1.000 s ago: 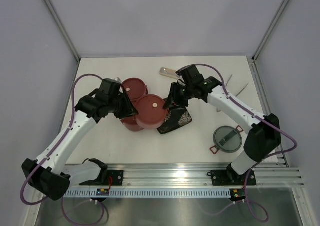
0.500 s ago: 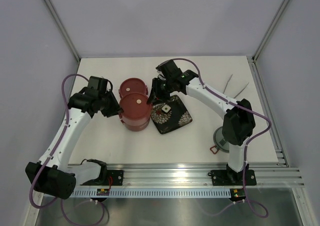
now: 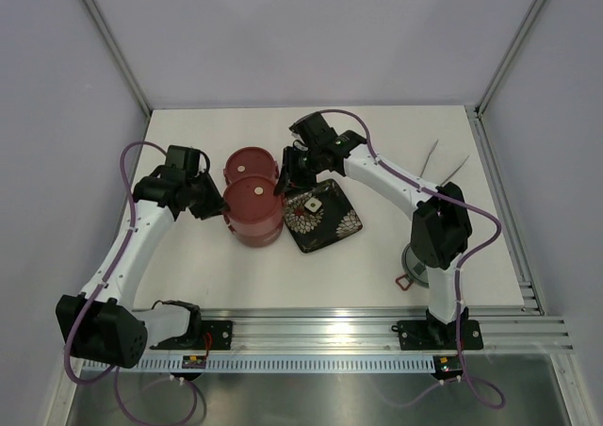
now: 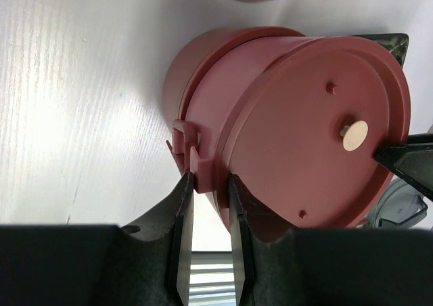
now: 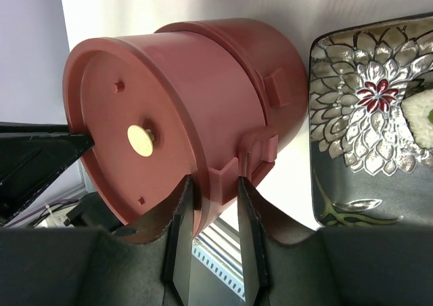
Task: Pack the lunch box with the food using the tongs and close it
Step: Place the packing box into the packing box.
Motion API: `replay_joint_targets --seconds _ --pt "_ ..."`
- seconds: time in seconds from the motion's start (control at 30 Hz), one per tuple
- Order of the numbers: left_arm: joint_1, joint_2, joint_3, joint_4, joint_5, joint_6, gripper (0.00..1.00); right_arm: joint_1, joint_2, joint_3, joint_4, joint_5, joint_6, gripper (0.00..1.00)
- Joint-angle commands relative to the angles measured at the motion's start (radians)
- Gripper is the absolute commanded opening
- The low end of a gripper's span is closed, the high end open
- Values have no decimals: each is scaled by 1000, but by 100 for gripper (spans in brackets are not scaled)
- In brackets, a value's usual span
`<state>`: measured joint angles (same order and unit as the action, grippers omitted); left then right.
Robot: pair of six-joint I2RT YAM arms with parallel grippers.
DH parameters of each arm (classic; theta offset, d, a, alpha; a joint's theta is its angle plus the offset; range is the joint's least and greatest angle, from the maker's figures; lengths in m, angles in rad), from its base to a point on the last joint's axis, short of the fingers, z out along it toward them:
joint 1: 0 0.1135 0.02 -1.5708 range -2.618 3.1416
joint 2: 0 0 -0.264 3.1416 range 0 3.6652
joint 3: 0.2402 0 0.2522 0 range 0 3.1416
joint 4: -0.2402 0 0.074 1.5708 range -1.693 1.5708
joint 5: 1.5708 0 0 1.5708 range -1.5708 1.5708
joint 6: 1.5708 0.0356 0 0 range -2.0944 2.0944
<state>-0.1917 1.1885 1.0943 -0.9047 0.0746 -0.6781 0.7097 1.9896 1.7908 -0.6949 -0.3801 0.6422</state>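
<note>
The lunch box shows as a stack of two dusty-red bowls point(image 3: 254, 209), the upper one closed by a flat red lid point(image 4: 311, 130). A third lidded bowl point(image 3: 250, 164) stands just behind the stack. My left gripper point(image 4: 206, 184) is shut on the upper bowl's side tab point(image 4: 201, 174) from the left. My right gripper point(image 5: 215, 184) is shut on the opposite tab point(image 5: 223, 177) and the lid rim. The grey handled top lid point(image 3: 413, 259) lies at the right, partly behind my right arm. The tongs point(image 3: 431, 153) lie at the far right. One piece of food is in view.
The black flower-patterned plate point(image 3: 330, 223) lies right of the stack, with a small white square point(image 3: 314, 201) on it. A metal rail point(image 3: 330, 336) runs along the near table edge. Grey walls close in the table on three sides.
The lidded bowl held by both grippers has moved left from over the plate's edge and now sits on the lower bowl. Both arms moved left with it.
</note>
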Motion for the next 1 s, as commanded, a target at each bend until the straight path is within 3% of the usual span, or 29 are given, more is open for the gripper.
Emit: replay_joint_targets --seconds 0.0,0.97 --pt "-5 28 -28 86 76 12 0 30 28 56 43 -57 -10 0" --pt "-2 14 -83 -20 87 46 1 34 20 21 -26 -40 -75 1"
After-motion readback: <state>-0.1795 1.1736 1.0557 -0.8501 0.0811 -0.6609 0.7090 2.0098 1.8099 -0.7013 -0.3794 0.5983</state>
